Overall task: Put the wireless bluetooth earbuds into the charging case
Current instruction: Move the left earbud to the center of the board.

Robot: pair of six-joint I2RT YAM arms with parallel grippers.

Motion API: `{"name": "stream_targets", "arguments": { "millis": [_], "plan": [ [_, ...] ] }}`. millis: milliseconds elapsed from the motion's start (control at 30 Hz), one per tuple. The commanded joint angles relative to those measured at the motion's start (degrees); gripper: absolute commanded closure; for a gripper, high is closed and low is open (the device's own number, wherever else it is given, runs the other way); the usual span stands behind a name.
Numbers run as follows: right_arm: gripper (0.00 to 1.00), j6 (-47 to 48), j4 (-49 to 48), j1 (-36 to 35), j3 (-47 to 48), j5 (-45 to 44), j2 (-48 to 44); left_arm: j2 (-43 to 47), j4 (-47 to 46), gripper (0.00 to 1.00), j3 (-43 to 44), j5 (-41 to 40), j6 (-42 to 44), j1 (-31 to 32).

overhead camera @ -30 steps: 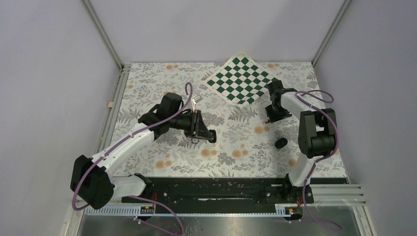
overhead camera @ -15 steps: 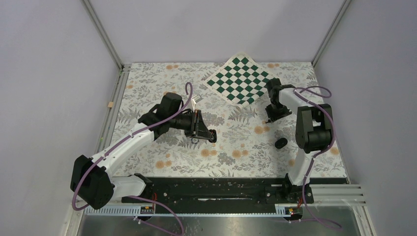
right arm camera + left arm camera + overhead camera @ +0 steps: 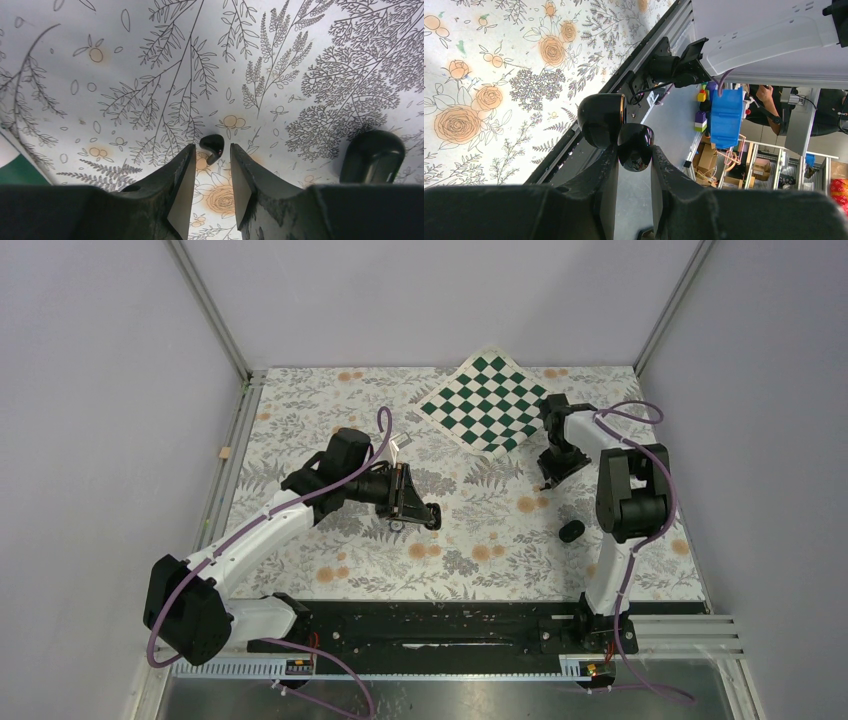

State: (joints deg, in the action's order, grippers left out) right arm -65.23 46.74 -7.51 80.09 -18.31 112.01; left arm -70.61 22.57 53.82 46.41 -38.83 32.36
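My left gripper [image 3: 416, 506] is shut on the charging case [image 3: 432, 518], a glossy black pebble held above the floral mat. In the left wrist view the fingers [image 3: 610, 165] pinch one rounded half while the other half [image 3: 600, 120] hangs open beside it. My right gripper [image 3: 547, 481] is open and low over the mat. In the right wrist view its gripper [image 3: 211, 150] straddles one tiny black earbud [image 3: 212, 145] lying on the mat at the fingertips, not touching. That bud shows in the top view [image 3: 541, 502]. I see no second bud.
A larger black rounded object [image 3: 571, 531] lies on the mat near the right arm, also at the right of the right wrist view [image 3: 372, 155]. A green-and-white checkered cloth [image 3: 490, 405] lies at the back. The floral mat [image 3: 330, 560] covers the table.
The right arm's elbow has swung inward and its gripper has turned slightly. The left arm holds still with the case.
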Motion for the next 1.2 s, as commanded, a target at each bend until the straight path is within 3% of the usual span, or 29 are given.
{"name": "stream_targets", "arguments": {
  "millis": [0, 833, 1033, 1167],
  "plan": [
    [0.62, 4.18, 3.86, -0.4, 2.59, -0.06, 0.81, 0.29, -3.14, 1.0, 0.58, 1.74, 0.8, 0.16],
    [0.57, 7.9, 4.03, -2.87, 2.95, 0.13, 1.14, 1.57, -2.99, 1.0, -0.88, 2.08, 1.6, 0.07],
    [0.57, 10.78, 0.73, -2.47, -0.06, 2.92, -0.93, 2.34, -2.93, 1.0, -1.35, 2.05, 1.74, -0.01],
    [0.57, 13.59, -6.88, -1.76, -7.56, 5.67, -6.04, 2.88, -2.9, 1.0, -1.43, 2.15, 1.74, -0.23]
  ]
}}
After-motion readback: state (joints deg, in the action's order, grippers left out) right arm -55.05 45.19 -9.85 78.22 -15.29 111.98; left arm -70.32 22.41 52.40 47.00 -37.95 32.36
